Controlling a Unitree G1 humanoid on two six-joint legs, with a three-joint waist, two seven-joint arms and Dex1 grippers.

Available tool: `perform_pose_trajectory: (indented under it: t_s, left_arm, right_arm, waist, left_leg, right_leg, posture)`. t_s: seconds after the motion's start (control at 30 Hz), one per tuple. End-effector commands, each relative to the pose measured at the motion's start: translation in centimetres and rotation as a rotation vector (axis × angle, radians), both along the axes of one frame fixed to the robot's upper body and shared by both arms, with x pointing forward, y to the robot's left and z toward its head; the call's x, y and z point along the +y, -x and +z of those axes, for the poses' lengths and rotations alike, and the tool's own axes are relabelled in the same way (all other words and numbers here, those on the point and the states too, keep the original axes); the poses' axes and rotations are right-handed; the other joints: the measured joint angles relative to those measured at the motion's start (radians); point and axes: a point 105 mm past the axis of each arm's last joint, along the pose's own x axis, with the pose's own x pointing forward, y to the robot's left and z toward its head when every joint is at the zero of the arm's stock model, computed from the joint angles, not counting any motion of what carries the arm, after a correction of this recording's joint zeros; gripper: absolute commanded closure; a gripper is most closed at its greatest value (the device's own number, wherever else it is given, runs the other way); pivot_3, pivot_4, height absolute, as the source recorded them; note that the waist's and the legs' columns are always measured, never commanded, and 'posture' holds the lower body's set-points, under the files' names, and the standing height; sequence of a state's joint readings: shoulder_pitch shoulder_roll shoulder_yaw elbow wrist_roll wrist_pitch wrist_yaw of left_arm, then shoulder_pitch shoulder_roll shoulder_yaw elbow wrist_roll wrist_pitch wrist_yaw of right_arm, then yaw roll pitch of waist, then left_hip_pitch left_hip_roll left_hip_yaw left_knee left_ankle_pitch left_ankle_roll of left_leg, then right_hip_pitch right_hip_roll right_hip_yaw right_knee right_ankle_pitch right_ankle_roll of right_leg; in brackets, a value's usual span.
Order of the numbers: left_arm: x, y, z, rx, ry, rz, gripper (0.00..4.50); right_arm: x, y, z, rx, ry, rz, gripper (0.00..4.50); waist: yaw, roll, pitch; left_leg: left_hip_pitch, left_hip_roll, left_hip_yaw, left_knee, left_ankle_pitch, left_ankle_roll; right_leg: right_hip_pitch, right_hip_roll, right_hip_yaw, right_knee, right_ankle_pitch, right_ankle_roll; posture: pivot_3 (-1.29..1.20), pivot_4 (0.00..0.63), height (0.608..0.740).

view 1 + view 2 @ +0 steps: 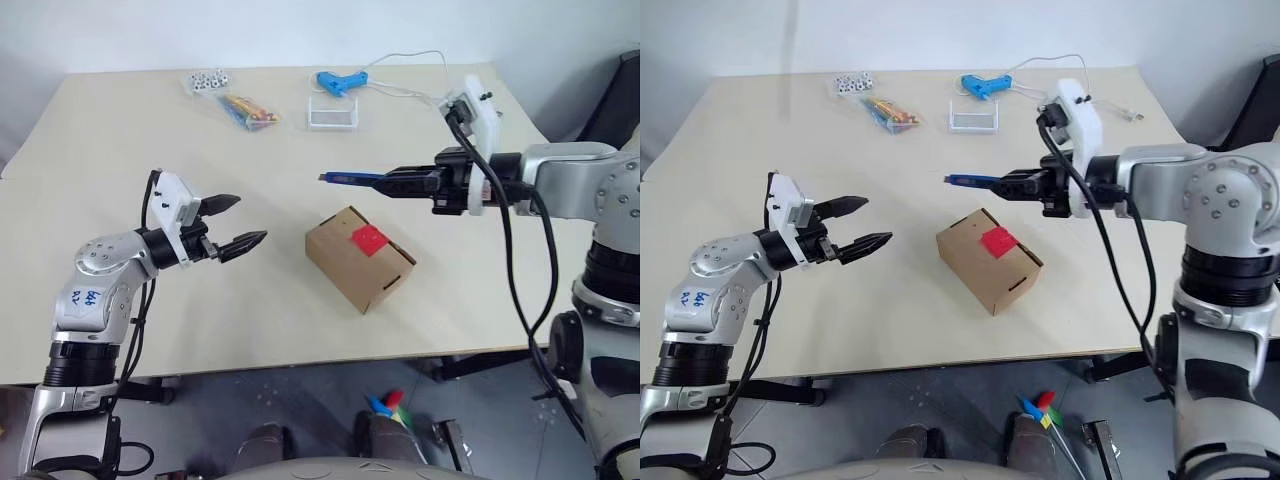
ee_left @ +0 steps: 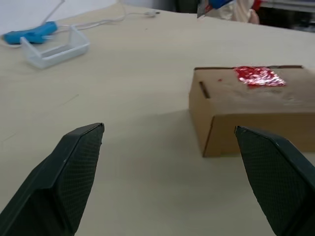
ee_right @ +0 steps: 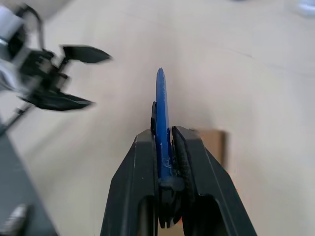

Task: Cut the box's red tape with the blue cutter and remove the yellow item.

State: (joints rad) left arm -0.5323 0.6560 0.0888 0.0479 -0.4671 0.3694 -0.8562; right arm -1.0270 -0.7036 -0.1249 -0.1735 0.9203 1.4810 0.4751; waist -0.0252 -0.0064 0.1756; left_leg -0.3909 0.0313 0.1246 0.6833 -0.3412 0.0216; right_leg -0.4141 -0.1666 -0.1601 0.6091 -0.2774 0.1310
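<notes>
Two grippers up over the table, well apart, box between and below them. Right gripper is clamped on the cutter: fingers pinch its rear half, blue body sticking out level toward the robot's left, tip hanging above the table just beyond the box's far edge, not touching it. The right wrist view has the same grip, the cutter held edge-on between the two black fingers.

Left gripper is spread wide, nothing in it, fingertips aimed past the box from the robot's left with bare table in between. Left wrist view: both fingers far apart, box ahead and off to the right.

Box sits flat near the table's middle, turned at an angle, flaps shut. Tape is on its top face, across the seam, looks intact. Slot cut in the near-right side face.

Far side of table: clear tray, light blue glue gun with white cord just behind it, bag of coloured sticks and a small bag of black-and-white beads to the robot's left of those.
</notes>
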Motion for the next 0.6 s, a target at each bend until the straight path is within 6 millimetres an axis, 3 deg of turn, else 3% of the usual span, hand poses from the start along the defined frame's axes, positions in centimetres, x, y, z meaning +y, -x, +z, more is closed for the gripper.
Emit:
perform_pose_trajectory:
  t_s: [0.03,0.07,0.17,0.53,0.6]
  left_arm:
    - [-2.3,0.4,1.6,-0.038,-0.018,-0.117,0.0]
    - [-3.0,0.2,1.9,-0.046,-0.015,-0.14,0.0]
    - [-5.3,-0.4,2.7,-0.023,-0.017,-0.216,0.6]
    - [-9.3,-2.0,2.0,0.095,-0.18,-0.337,4.04]
    - [-10.0,-2.4,1.8,0.121,-0.199,-0.345,4.5]
  right_arm:
    - [-1.4,0.7,0.9,-0.084,0.033,-0.034,4.32]
    - [-2.0,0.8,0.8,-0.088,0.044,-0.051,4.32]
    - [-3.1,1.1,0.4,-0.099,0.082,-0.096,4.32]
    - [-3.8,1.7,-0.3,-0.125,0.186,-0.14,4.32]
    - [-3.8,1.7,-0.6,-0.122,0.201,-0.144,4.32]
  waist:
    - [0.004,0.0,0.0]
    - [0.007,0.0,0.0]
    - [0.02,-0.001,0.0]
    - [0.028,-0.001,0.001]
    - [0.028,-0.001,0.001]
  left_leg:
    - [0.0,0.0,0.0,0.0,0.0,0.0]
    - [0.0,0.0,0.0,0.0,0.0,0.0]
    - [0.0,0.0,0.001,0.001,0.0,0.0]
    - [0.0,0.0,0.002,0.001,0.0,-0.001]
    - [0.0,0.0,0.002,0.001,0.0,-0.001]
  right_leg:
    - [0.0,0.0,0.0,0.0,0.0,0.0]
    - [0.0,0.0,0.0,0.0,0.0,0.0]
    - [0.001,0.0,0.0,-0.001,0.0,0.0]
    - [0.001,0.001,0.001,-0.002,0.0,0.0]
    - [0.001,0.001,0.001,-0.002,0.0,0.0]
  posture:
    - [0.0,0.15,0.74]
    - [0.0,0.15,0.74]
    - [0.0,0.15,0.74]
    - [0.0,0.15,0.74]
    - [0.0,0.15,0.74]
